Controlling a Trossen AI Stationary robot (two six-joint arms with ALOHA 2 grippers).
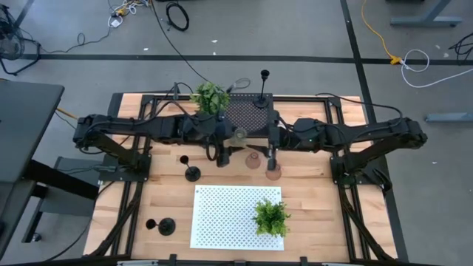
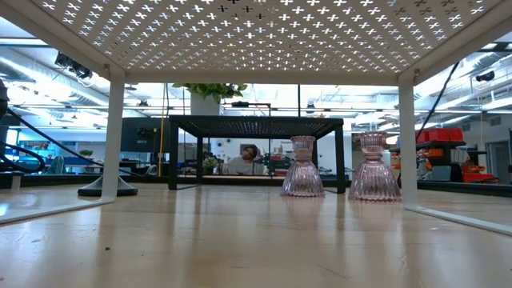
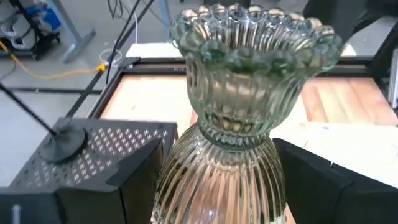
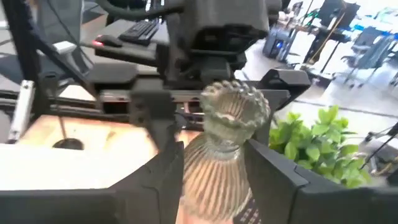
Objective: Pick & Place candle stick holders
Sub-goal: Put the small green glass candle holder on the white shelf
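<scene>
I count three squat glass holders: two pink ones [image 2: 302, 167] [image 2: 372, 168] and one olive-green one [image 3: 239, 124]. I see three slim black holders [image 1: 264, 89] [image 1: 191, 170] [image 1: 167, 225] [image 1: 151, 224]. There are two small green plants [image 1: 210, 97] [image 1: 271, 216], one black mesh rack [image 1: 247, 117] and one white perforated rack [image 1: 222, 214].

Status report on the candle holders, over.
Left pincer holds olive-green holder by black mesh rack. Right pincer near the olive-green holder. No obstruction seen.
</scene>
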